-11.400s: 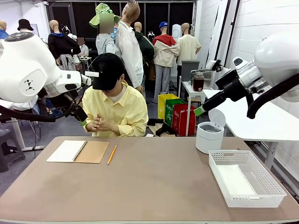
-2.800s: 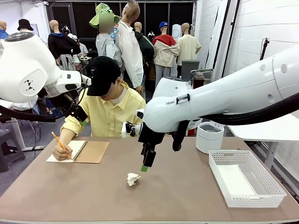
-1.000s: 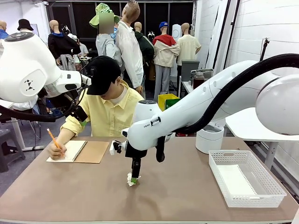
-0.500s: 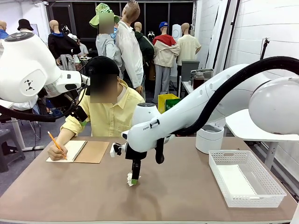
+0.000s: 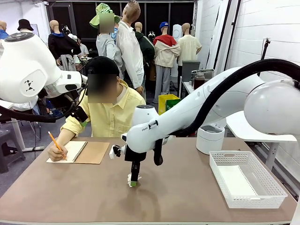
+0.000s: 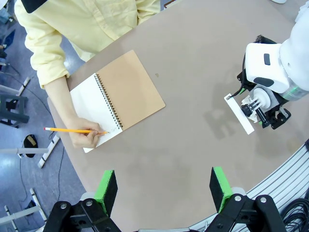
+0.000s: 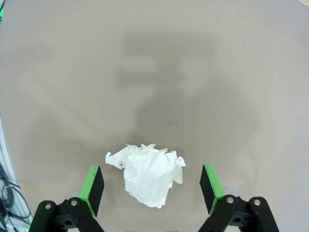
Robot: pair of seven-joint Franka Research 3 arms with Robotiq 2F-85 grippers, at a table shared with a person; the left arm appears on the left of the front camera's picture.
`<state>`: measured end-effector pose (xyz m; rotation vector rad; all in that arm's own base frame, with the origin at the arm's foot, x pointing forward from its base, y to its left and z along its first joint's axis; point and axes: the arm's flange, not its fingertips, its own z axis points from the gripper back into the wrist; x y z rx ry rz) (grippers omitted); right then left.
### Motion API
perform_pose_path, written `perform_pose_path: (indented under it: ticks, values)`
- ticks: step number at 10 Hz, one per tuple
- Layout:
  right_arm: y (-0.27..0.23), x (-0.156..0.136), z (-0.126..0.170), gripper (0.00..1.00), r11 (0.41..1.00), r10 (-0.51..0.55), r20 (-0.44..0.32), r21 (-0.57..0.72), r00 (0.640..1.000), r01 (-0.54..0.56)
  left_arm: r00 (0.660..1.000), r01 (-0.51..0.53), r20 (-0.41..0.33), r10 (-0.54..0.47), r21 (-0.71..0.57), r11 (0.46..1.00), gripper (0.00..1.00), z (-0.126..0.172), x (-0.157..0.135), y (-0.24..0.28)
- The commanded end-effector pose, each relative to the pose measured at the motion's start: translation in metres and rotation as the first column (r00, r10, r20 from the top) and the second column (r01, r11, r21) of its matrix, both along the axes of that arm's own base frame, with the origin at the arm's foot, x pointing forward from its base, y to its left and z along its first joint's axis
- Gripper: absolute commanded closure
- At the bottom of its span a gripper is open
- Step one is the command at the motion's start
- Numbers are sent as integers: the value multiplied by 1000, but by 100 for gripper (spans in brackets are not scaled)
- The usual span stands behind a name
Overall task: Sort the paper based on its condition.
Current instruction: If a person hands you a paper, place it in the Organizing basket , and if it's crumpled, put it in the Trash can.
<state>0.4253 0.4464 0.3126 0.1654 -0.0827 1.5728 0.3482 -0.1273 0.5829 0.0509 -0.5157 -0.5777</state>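
A: Between the green pads of the right tool (image 7: 151, 187), dead ahead of it on the brown surface (image 7: 217, 72), sits the crumpled paper (image 7: 147, 175): a white wad, ragged at the edges, with faint ruled lines on it.
B: And the jaws?
A: Spread wide, nothing in them! The wad is bracketed on both sides, a shade closer to the pad on the wrist view's left, with clear daylight on the other side. From the front, the tool points straight down with its tips right at the wad, just off the surface.
B: Any long axis to line up with?
A: Barely. It's a lump, about as wide as it is deep, so closing straight across looks fair to me.
B: The other arm?
A: Left tool (image 6: 163, 186) hangs high and well apart, jaws equally wide and empty, near the notebook (image 6: 118, 104) where a person's hand (image 6: 88, 139) writes with a pencil (image 6: 72, 130). The right one is plainly nearer.
B: Where would a wad go?
A: My guess is the white round bin (image 5: 209, 137), far off to the tool's right. The mesh basket (image 5: 220, 169) near it holds a flat sheet (image 5: 236, 180)
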Motion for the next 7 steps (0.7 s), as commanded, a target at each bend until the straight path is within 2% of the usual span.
perform_pose_path:
  ticks: [1, 2, 3, 5, 7]
  values:
    - [7, 4, 0, 0, 1000, -11, -19, -19, 1000, 11, 1000, 3, 5, -3, -3, 1000, 0, 0, 0, 1]
    - [8, 4, -2, 5, 1000, -15, -26, -20, 1000, 14, 1000, 3, 5, -3, -3, 1000, 0, 0, 0, 1]
    - [8, 4, -2, 24, 1000, -22, -31, -21, 999, 21, 1000, 3, 5, -3, -3, 1000, 0, 0, 0, 1]
    - [9, 5, -2, 47, 999, -28, -44, -24, 999, 27, 1000, 3, 5, -3, -3, 1000, 0, 0, 0, 1]
    - [9, 6, -2, 87, 999, -34, -47, -33, 998, 33, 1000, 3, 5, -3, -3, 1000, 0, 0, 0, 1]
